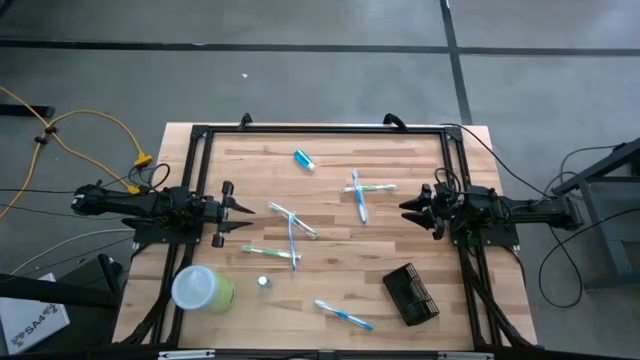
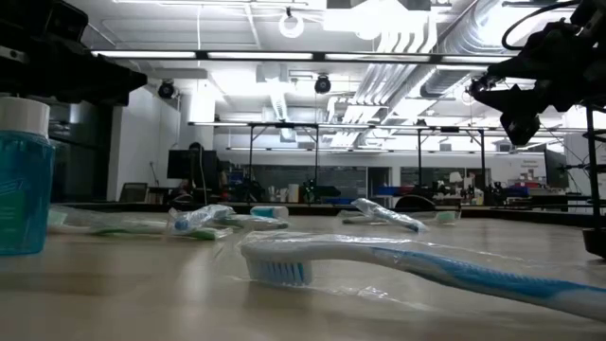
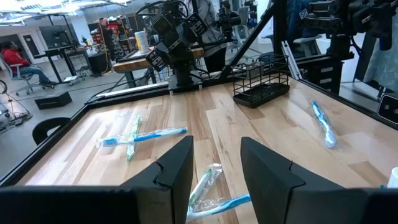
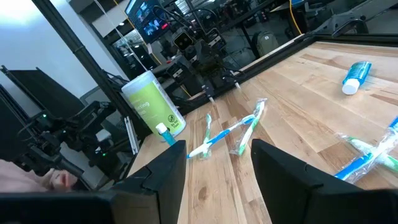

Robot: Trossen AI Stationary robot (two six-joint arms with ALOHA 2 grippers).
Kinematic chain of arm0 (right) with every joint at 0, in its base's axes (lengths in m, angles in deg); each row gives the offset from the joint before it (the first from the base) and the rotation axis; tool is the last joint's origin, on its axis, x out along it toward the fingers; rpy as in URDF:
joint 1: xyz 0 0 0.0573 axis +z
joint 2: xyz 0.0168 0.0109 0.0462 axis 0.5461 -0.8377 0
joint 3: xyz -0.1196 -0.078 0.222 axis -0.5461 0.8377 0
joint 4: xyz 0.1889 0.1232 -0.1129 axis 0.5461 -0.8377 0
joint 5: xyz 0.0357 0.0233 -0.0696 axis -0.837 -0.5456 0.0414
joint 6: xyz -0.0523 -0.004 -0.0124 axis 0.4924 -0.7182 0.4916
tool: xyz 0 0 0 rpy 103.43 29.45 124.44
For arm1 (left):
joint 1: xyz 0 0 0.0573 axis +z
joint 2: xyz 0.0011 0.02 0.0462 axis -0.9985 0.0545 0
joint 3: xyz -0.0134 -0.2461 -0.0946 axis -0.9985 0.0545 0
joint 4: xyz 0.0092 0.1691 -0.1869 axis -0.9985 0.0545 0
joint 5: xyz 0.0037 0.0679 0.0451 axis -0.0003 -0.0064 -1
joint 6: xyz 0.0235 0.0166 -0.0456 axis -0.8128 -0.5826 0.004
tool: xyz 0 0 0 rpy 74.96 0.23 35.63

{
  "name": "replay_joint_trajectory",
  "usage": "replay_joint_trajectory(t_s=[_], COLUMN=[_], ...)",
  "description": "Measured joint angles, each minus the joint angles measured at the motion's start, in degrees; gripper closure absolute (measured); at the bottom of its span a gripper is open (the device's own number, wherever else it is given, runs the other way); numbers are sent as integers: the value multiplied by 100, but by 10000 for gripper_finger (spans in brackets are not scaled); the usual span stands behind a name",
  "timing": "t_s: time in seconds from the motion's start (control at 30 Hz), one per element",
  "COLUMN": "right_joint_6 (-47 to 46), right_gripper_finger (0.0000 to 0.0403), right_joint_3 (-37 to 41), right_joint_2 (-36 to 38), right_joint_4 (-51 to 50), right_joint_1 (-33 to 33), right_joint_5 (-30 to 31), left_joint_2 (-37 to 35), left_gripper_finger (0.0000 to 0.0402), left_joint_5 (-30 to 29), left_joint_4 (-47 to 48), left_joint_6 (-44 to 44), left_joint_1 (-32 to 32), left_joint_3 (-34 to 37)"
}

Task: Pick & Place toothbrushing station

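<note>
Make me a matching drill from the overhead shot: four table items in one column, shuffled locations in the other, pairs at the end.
Items:
1. wire-mesh holder
2. lime-green cup
3. blue tube
4. left tool

Places:
A. far edge of the table, near the middle
B. near corner on the left arm's side
C. left side, open above the wood, pointing at the wrapped toothbrushes
D. near side, close to the right arm's base

Pairs: 1-D, 2-B, 3-A, 4-C
</note>
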Motion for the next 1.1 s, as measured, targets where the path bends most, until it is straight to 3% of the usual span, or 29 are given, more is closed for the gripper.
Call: replay_joint_trajectory(t_s=[1.1], right_joint_6=[0], right_gripper_finger=[229], right_joint_3=[2], right_joint_2=[0], right_joint_4=[0], right_joint_1=[0], right_joint_5=[0], left_joint_2=[-2], left_gripper_finger=[273], left_joint_5=[0], left_joint_4=[-170], left_joint_6=[248], left_joint_1=[0], left_joint_3=[0])
